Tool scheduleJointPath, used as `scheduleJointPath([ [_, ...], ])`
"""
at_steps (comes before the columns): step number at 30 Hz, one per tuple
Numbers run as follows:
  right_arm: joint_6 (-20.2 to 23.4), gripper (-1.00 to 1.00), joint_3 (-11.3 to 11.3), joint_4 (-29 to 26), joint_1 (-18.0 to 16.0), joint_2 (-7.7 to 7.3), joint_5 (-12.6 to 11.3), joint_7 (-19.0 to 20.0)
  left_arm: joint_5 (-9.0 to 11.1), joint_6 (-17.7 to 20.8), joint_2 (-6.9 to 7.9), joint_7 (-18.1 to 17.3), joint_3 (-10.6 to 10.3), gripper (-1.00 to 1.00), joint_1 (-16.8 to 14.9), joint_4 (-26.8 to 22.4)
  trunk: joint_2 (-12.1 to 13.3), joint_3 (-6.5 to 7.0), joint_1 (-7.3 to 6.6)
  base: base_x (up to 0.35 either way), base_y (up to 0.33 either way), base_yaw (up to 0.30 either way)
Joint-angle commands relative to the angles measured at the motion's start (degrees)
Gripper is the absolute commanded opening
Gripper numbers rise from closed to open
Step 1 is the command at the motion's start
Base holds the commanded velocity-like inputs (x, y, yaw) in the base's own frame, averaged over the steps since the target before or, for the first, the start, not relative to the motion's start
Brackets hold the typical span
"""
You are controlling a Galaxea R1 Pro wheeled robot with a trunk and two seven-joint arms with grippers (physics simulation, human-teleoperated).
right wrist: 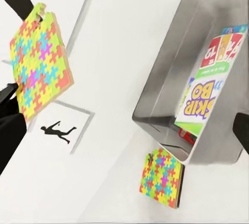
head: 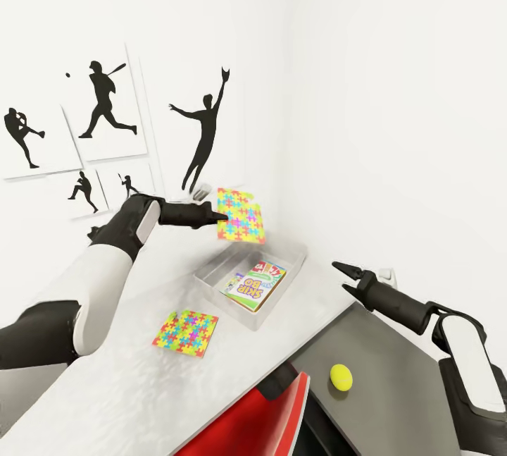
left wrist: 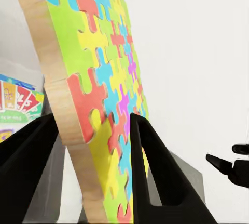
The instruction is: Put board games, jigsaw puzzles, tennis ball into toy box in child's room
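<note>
One jigsaw puzzle [head: 241,215] is up in the air, tilted, above the far end of the toy box [head: 211,281]. The left gripper [head: 217,218] has it pinched by one edge. In the left wrist view the two black fingers [left wrist: 155,172] press on each side of the puzzle board [left wrist: 98,89], and you can see its pale wooden edge.

The toy box sits on the pale desk [head: 141,385], near the wall corner. Inside it lie board games [head: 255,284] in a small pile. The top one has a white cover with big purple letters outlined in yellow. From the right wrist view, a red edge of another box peeks out from under it [right wrist: 185,134].

The second jigsaw puzzle [head: 185,333] lies flat on the desk, just beside the near end of the toy box and not touching it as far as I can tell.

The tennis ball [head: 341,376] rests on the lower dark grey part of the desk [head: 394,371], well apart from the toy box.

The right gripper [head: 346,276] hangs in the air above the desk edge, to the right of the toy box. Its fingers are a little way apart and it holds nothing.

On the white wall behind are black baseball-player pictures [head: 105,100]. A red chair back [head: 260,421] shows at the near edge of the desk.
</note>
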Motion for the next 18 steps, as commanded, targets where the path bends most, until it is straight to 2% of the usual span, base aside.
scheduleJointPath([
  [1,0.3,1.0,-0.1,0.3,0.3,0.33,-0.2,-0.1,0.3,0.4,-0.06,0.0,0.1,-1.0,0.3,0.4,-0.1,-0.13,0.04,0.0,0.0,0.0],
  [7,0.2,1.0,-0.1,1.8,1.3,2.09,-0.1,-0.1,0.2,0.2,-0.18,0.1,-0.1,-1.0,1.8,2.1,-0.1,-0.13,0.04,0.0,0.0,0.0],
  [18,0.2,1.0,-0.2,4.5,1.7,2.11,-0.2,0.2,0.2,0.2,-0.18,0.0,-0.2,-1.0,2.0,2.5,-0.1,-0.13,0.04,0.0,0.0,0.0],
])
